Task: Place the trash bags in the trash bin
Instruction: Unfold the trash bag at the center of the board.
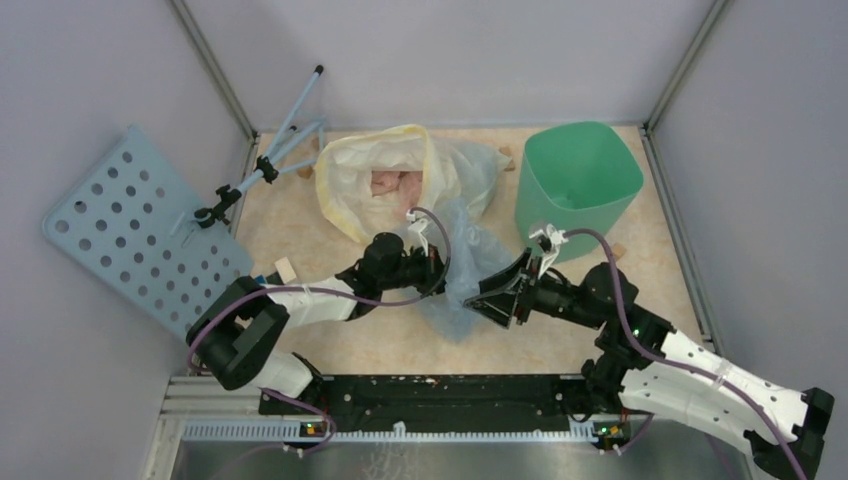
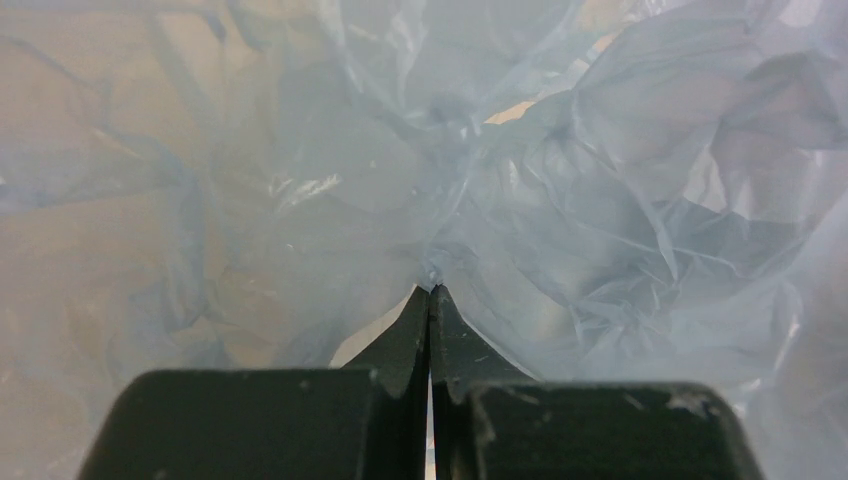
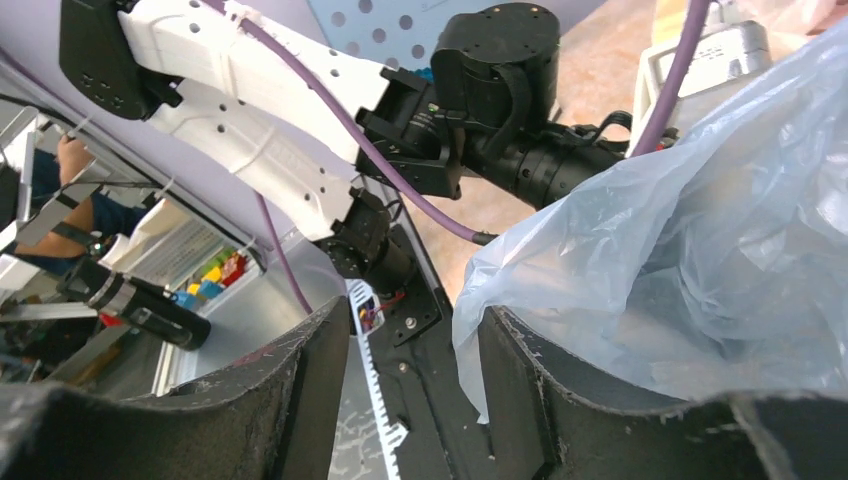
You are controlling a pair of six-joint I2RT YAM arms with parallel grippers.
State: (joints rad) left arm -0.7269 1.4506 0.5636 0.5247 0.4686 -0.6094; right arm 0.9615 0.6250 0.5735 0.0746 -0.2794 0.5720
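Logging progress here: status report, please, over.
Left gripper shut on blue bag. Right gripper open at its edge. Bag outside green bin. Whitish bag just behind it.

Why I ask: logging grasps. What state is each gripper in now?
Left gripper: closed, pinching the pale-blue trash bag.
Right gripper: open, bag edge beside one finger, not gripped.

Plain pale grey-lilac walls (image 1: 450,50) close in the back and both sides, joined by slim metal corner posts (image 1: 212,65). The tabletop (image 1: 380,345) is beige with a marbled pattern, evenly lit. A pale-blue perforated board (image 1: 130,235) leans against the left wall, beside a thin blue stand (image 1: 265,167).
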